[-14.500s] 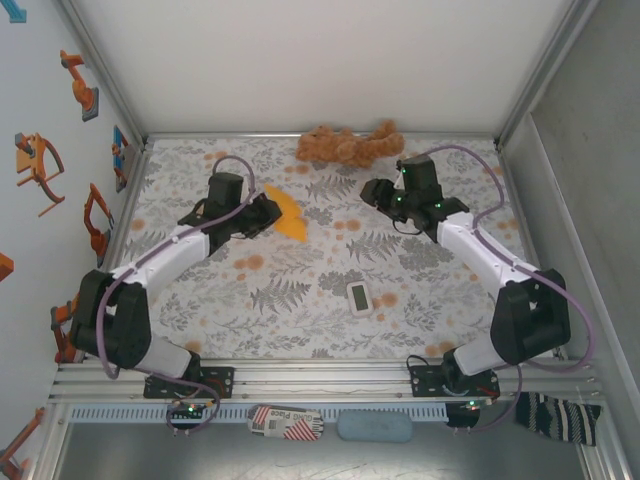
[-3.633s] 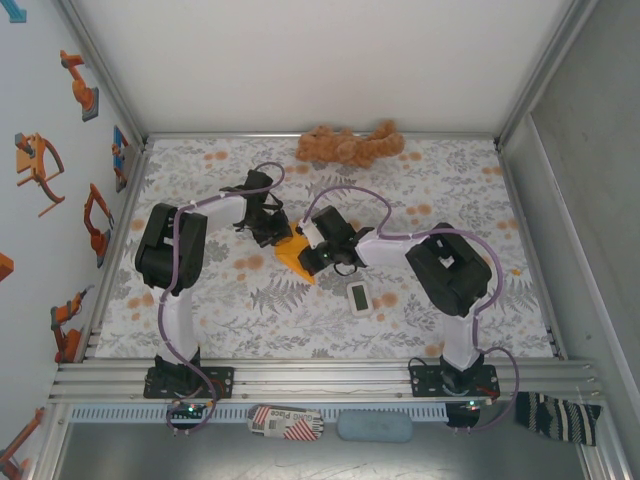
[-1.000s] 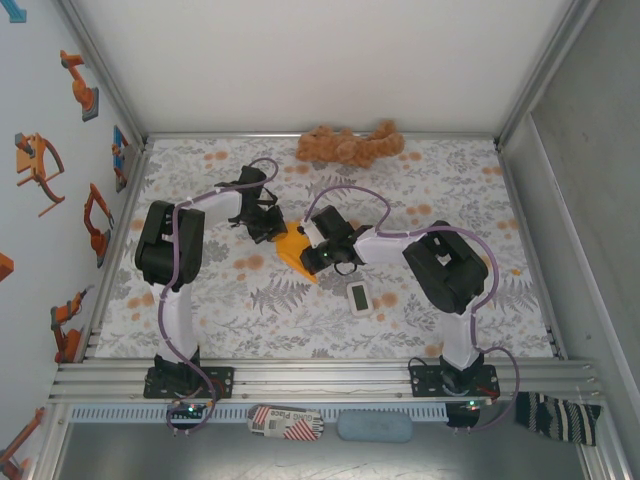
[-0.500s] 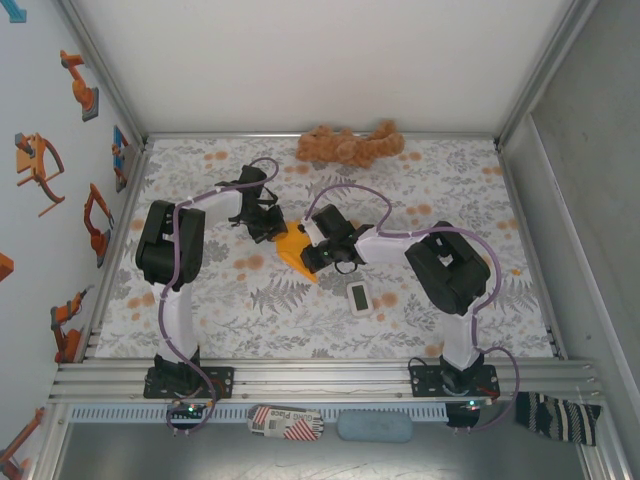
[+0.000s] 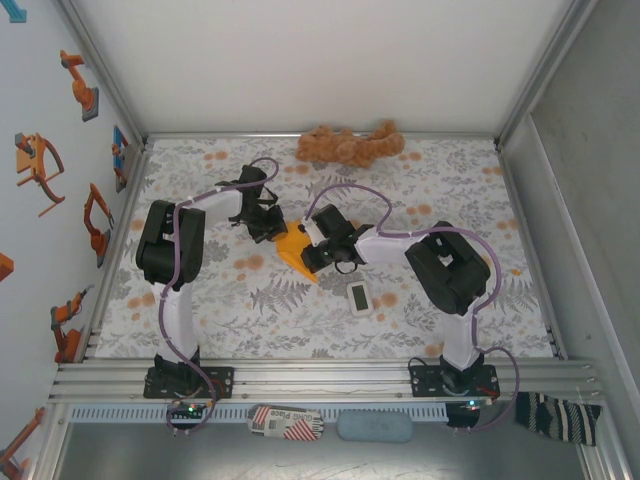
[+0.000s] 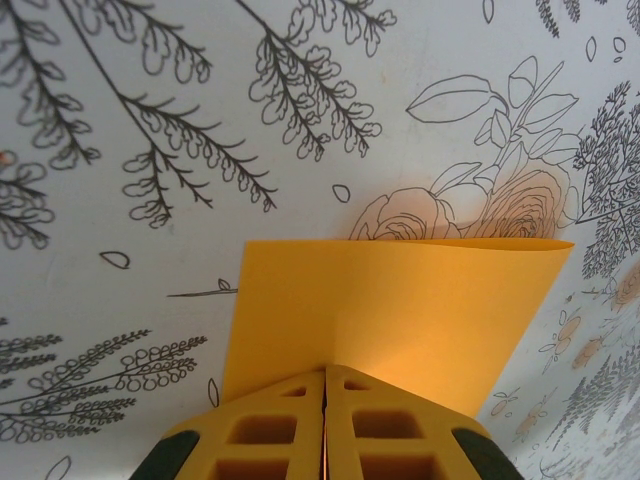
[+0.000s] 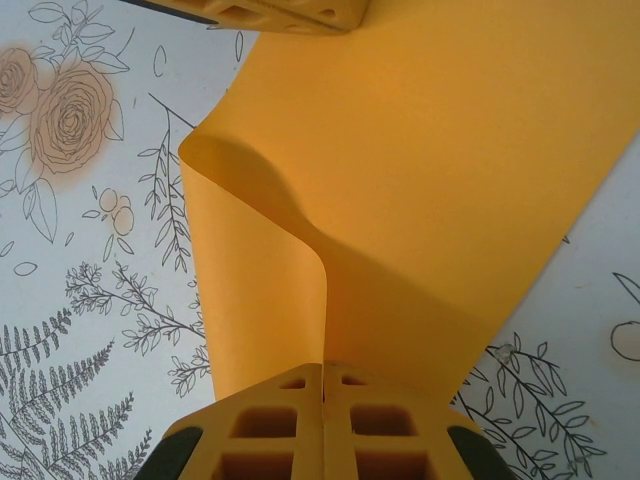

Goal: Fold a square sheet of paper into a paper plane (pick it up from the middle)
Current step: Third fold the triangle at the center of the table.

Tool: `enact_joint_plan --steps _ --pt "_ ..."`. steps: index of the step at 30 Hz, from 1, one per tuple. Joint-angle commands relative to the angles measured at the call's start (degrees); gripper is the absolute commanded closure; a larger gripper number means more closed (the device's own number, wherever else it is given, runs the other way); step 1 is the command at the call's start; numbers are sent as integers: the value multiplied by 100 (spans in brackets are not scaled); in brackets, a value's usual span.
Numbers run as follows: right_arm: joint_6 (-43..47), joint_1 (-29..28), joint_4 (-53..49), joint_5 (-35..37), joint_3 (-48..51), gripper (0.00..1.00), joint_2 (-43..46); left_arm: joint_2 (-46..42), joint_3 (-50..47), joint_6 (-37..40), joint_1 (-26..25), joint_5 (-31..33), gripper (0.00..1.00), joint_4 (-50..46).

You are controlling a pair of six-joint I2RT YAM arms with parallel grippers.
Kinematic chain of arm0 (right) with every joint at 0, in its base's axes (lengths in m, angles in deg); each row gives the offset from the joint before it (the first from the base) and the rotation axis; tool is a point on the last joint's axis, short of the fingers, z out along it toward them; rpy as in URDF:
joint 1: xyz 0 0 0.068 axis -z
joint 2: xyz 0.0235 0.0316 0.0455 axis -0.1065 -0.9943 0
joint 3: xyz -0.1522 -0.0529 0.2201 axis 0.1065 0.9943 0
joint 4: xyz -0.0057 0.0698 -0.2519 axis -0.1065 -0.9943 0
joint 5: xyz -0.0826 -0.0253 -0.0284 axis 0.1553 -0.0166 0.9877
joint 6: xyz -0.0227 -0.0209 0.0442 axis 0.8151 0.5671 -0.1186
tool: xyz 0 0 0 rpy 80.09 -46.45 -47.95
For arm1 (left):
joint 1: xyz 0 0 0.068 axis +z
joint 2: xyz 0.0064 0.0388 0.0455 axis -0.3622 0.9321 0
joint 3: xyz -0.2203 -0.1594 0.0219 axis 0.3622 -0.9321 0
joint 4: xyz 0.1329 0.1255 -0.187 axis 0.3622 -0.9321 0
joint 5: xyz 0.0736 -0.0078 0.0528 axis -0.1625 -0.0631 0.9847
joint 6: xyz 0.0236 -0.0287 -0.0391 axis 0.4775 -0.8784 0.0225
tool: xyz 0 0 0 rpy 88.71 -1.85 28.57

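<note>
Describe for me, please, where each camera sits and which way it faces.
Top external: fixed above and behind the bases, looking down on the table; both arms show, left gripper and right gripper meeting at the orange paper.
Left wrist: rides the left arm, looking past its shut fingers over the orange paper to the table.
Right wrist: rides the right arm, looking past its shut fingers across the curled orange paper to the left gripper's fingers at top.
Shared: every view holds the pinched paper.

Smooth matt square sheet of paper [image 7: 420, 180], matt printed table cover [image 6: 150, 80], fuzzy plush toy [image 5: 347, 145]
</note>
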Motion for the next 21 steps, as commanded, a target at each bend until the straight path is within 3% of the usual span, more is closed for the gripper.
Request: enact_joint_plan --steps 1,21 --pt "-52 35 -110 -53 42 100 -1 427 -106 125 -50 377 91 -326" --pt "-146 35 -237 -77 52 100 -115 430 -106 125 -53 368 91 -327"
